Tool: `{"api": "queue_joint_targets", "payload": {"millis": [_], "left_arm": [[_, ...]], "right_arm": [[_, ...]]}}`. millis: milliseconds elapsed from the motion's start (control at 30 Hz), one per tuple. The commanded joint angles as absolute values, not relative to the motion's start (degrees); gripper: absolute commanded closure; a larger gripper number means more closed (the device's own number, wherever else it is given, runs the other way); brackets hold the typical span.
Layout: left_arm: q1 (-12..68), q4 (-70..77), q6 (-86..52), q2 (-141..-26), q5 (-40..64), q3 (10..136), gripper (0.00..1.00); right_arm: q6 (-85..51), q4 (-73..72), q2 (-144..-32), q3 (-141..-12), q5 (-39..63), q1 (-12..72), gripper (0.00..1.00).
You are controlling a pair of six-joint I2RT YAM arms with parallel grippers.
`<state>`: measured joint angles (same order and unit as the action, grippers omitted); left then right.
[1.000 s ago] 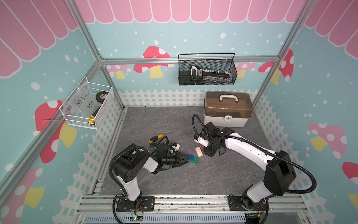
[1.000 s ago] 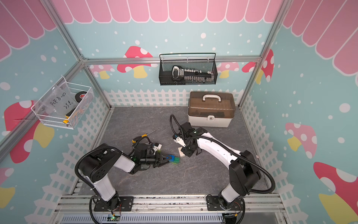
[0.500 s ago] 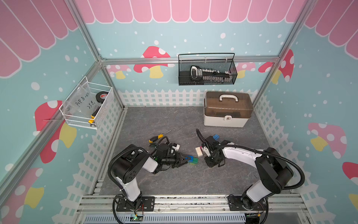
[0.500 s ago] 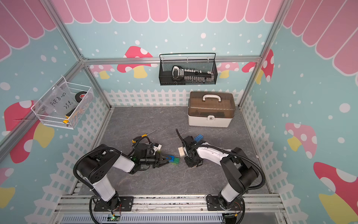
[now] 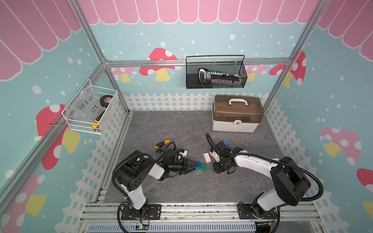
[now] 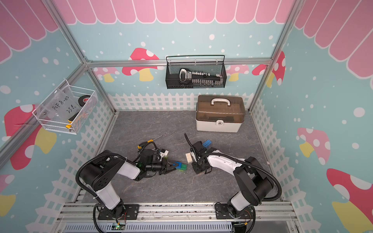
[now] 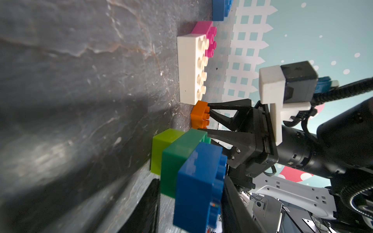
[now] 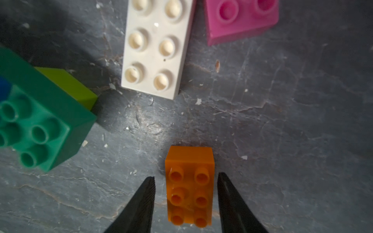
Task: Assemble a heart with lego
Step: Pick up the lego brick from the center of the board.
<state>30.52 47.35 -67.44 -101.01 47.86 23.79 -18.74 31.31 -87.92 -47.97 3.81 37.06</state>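
Observation:
The heart stands as a joined stack (image 5: pixel 200 167) (image 6: pixel 181 167) of a lime (image 7: pixel 161 149), a dark green (image 7: pixel 177 161) and a blue brick (image 7: pixel 197 181) of the lego, low at the table. My left gripper (image 5: pixel 193 165) (image 7: pixel 190 181) is shut on its blue brick. My right gripper (image 5: pixel 219 170) (image 8: pixel 185 175) points down, open, with its fingers either side of an orange brick (image 8: pixel 189 187) (image 7: pixel 199 115) that lies on the table, a gap showing on both sides. A white oblong brick (image 5: pixel 207 157) (image 8: pixel 155 46) and a pink square brick (image 5: pixel 210 154) (image 8: pixel 240 18) lie just beyond. The orange brick is hidden in both top views.
A loose blue brick (image 5: pixel 225 142) (image 6: pixel 207 143) lies behind the right wrist. A yellow-handled screwdriver (image 5: pixel 163 142) lies behind the left arm. A brown-lidded toolbox (image 5: pixel 236 115) stands at the back right. White fence walls ring the grey table (image 5: pixel 181 187).
The right arm has swung forward and down to the table. Its jaws have opened beside the orange brick. The left arm and its stack have not moved.

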Motion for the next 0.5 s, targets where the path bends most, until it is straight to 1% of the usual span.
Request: {"api": "queue_joint_targets", "payload": {"millis": [0, 233, 367, 467], "left_arm": [[30.77, 47.41, -66.95, -100.29, 48.55, 25.00, 0.63], [30.79, 47.52, -67.06, -100.68, 48.73, 25.16, 0.63], [30.84, 47.69, -67.06, -100.98, 48.89, 25.38, 0.63], [30.84, 47.90, -67.06, -101.31, 49.34, 25.49, 0.63]], "right_arm": [[-18.42, 30.86, -87.16, -47.77, 4.49, 36.48, 0.60], [-17.27, 32.22, -87.94, -47.81, 3.66, 35.98, 0.79], [-13.86, 34.52, -87.31, -49.62, 4.44, 35.99, 0.80], [-8.02, 37.58, -85.51, -52.75, 7.10, 36.15, 0.80]]}}
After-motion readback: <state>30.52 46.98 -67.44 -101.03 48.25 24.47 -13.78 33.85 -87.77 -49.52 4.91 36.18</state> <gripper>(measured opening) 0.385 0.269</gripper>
